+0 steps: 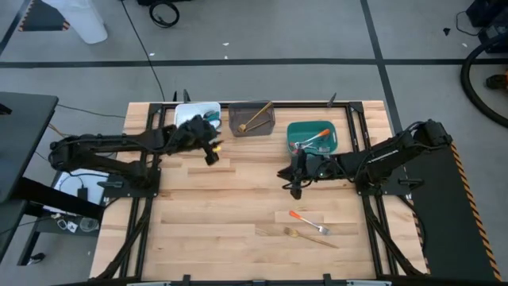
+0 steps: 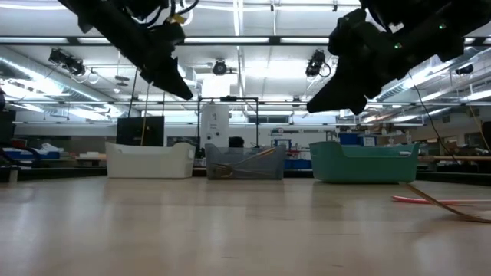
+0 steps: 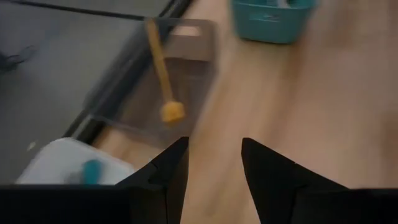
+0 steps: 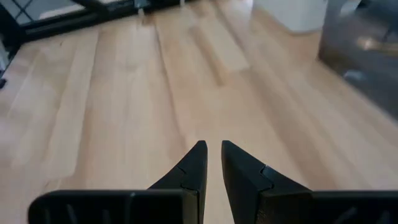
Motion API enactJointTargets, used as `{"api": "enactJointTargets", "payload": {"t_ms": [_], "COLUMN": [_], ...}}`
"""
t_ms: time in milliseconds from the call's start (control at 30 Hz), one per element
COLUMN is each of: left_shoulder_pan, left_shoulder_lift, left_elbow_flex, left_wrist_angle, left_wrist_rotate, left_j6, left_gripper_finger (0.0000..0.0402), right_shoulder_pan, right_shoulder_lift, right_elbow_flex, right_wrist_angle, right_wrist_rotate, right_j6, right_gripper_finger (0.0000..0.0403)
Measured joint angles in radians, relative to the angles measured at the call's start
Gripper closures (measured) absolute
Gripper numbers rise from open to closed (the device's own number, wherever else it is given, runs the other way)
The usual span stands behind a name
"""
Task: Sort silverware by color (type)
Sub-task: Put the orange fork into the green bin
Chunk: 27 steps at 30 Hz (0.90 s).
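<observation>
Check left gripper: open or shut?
Open. The left gripper shows a clear gap between its fingers, nothing held, hovering by the white bin.

Table (image 1: 238, 199) pale wood, smooth; bins (image 1: 313, 137) plastic

Two dark, multi-jointed robot arms.
Left pincer (image 1: 213, 148) carries yellow markings; both pincers end in black, tapered, wedge-shaped fingers (image 4: 189, 171) with matte surfaces.
</observation>
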Motion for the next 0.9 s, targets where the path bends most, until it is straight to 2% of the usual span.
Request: {"api": "enactJointTargets", "payload": {"t_ms": [233,500,800,900], "left_shoulder_pan": [-0.165,-0.294,-0.383,-0.398], "left_shoulder_lift": [0.006,0.011,0.011,0.011], "left_elbow_flex": [0.000,0.000,0.000,0.000], "left_wrist_angle": [0.009,0.012,0.009,0.007], "left_wrist_rotate": [0.000,-0.001,-0.002,-0.002], "left_j6": [-0.074,-0.177,-0.304,-0.338], "left_gripper_finger": [0.0246,0.0246,0.0246,0.0246], "right_shoulder_pan": [0.089,0.204,0.316,0.356], "right_shoulder_lift": [0.000,0.000,0.006,0.043], "right_elbow_flex": [0.000,0.000,0.005,0.082], "right_wrist_angle": [-0.094,-0.197,-0.315,-0.438], "right_wrist_rotate": [-0.001,0.034,0.027,0.042], "right_j6": [0.143,0.307,0.492,0.526], "right_gripper_finger": [0.0343,0.0345,0.0348,0.0348]}}
